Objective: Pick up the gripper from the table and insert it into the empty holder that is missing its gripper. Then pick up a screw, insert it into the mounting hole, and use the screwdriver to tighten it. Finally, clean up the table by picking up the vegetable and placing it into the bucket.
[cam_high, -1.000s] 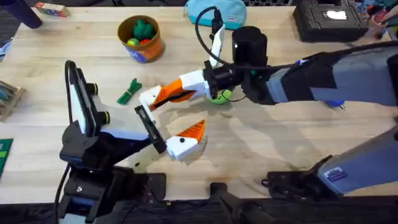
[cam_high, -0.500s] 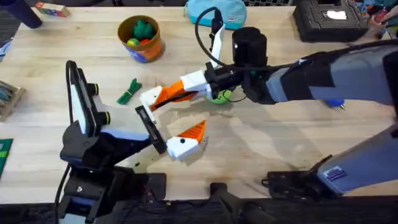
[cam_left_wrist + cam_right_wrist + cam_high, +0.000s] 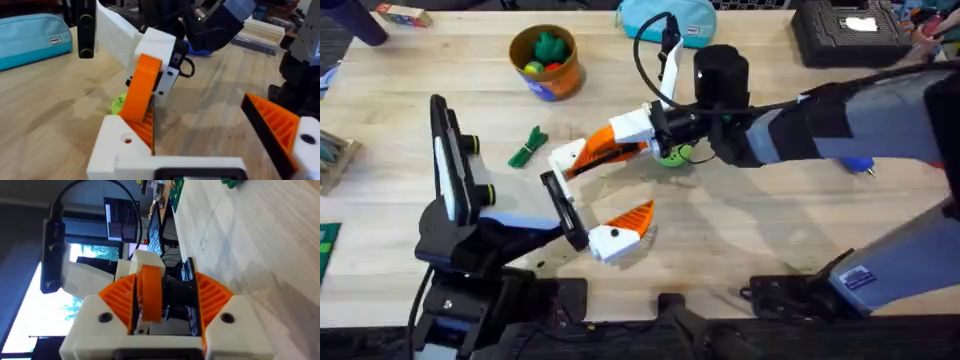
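Note:
My right gripper reaches in from the right and is opening around the loose gripper, a white piece with an orange ribbed pad. It is letting go of this piece at the far end of the black bar-shaped holder on my left arm. In the left wrist view the piece sits low beside the holder, overlapped by an orange finger. The holder's one mounted finger stands far from it. The dark-green vegetable lies beyond the holder. The orange bucket stands at the back, with toy food inside.
A lime-green disc lies under the right arm's wrist. A light-blue pouch and a black box sit along the far edge. Bare wood lies between the arms' bases.
The right gripper has begun to open around the piece. The left arm's mounted finger has shifted a little toward the near edge.

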You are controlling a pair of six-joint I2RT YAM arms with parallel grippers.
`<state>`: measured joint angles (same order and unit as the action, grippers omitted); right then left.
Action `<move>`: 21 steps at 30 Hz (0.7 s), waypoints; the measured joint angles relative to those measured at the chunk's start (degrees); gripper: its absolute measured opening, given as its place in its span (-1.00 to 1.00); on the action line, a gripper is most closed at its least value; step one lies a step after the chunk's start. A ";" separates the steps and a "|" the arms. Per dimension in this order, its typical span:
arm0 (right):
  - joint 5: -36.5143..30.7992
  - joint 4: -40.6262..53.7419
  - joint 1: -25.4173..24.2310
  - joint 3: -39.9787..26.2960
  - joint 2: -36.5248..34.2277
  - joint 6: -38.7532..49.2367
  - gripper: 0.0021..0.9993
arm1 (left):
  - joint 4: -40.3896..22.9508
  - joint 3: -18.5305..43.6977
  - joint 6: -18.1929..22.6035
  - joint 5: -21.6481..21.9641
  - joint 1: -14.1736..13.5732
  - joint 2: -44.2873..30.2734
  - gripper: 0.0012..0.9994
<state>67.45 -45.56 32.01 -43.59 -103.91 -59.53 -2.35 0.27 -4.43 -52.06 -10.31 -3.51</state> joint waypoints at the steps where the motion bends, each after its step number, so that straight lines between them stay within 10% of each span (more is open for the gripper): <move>1: 0.01 -0.22 0.01 0.00 0.00 -0.01 0.15 | -0.10 0.00 0.08 -0.18 0.00 0.07 0.98; 21: -0.14 -0.62 -3.60 0.00 0.01 0.67 0.97 | -1.99 0.00 0.13 -2.20 -0.28 0.22 0.98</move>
<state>67.31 -46.18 28.41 -43.59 -103.90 -58.85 -4.34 0.27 -4.30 -54.26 -10.59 -3.29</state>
